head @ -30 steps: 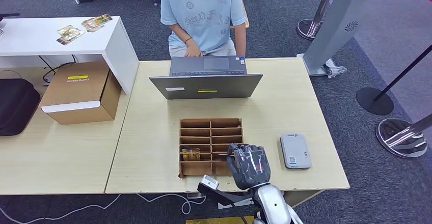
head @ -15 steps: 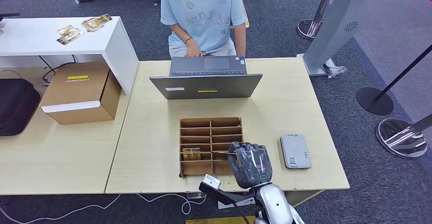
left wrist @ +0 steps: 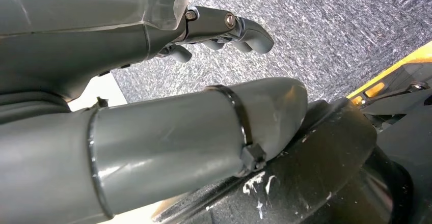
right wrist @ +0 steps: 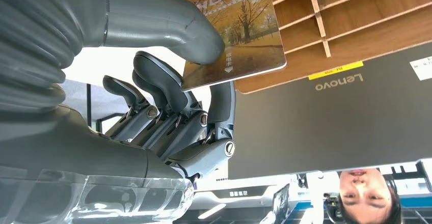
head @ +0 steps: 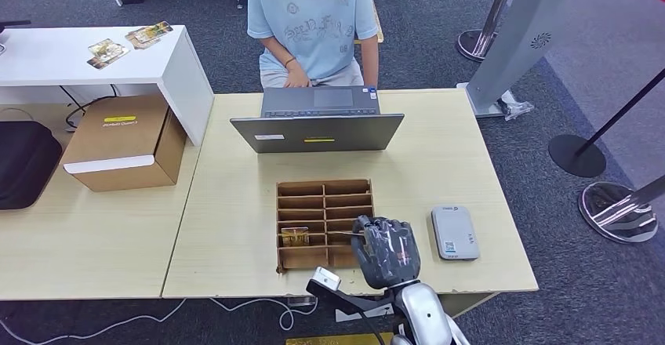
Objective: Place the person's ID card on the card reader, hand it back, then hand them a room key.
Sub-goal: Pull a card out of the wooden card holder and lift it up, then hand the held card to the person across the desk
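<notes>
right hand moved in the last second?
Yes, slightly. The right hand, pinching the room key, rose a little over the wooden organizer.

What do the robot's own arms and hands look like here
The right hand is dark grey under a glossy clear shell, on a silver arm. Up close it has a ribbed grey cover, a thick grey thumb and darker fingers. The left hand matches, with a black tie around its thumb.

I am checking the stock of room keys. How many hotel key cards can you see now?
2. One key card is pinched in the right hand over the wooden organizer; another card sits in a left compartment. Others may be hidden.
</notes>
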Available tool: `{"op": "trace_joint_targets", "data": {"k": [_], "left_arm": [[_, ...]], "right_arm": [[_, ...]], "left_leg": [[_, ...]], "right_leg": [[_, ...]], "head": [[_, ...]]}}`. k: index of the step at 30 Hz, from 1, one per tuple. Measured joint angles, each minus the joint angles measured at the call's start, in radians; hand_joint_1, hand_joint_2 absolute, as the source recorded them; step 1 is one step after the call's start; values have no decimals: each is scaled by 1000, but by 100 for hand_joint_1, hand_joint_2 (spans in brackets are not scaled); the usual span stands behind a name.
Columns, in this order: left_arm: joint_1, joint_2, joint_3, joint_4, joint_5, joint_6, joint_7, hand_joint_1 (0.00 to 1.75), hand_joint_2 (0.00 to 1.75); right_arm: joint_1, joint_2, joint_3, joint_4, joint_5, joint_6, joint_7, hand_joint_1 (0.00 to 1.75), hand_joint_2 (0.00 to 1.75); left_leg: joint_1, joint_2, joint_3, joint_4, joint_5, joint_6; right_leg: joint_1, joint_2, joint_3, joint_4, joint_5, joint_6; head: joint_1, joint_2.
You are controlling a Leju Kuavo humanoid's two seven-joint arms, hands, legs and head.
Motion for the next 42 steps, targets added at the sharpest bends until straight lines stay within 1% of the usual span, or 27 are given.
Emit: {"op": "trace_joint_targets", "data": {"k": [21, 38, 42], "left_arm": [[0, 4, -9, 0, -3, -2, 0, 0, 0], [0, 4, -20, 0, -15, -2, 0, 0, 0], [0, 4, -24, 0, -19, -2, 0, 0, 0]], "right_arm": [[8, 0, -2, -18, 12, -31, -10, 175, 175], [28, 6, -17, -80, -4, -283, -130, 175, 175], [29, 6, -17, -86, -21, -352, -191, 175, 175]], "left_leg": [[0, 0, 0, 0, 0, 0], [0, 0, 0, 0, 0, 0], [0, 0, 0, 0, 0, 0]], "right_leg": [[0, 0, 0, 0, 0, 0], [0, 0, 0, 0, 0, 0], [0, 0, 0, 0, 0, 0]], "head": [[0, 0], [0, 0], [0, 0]]}}
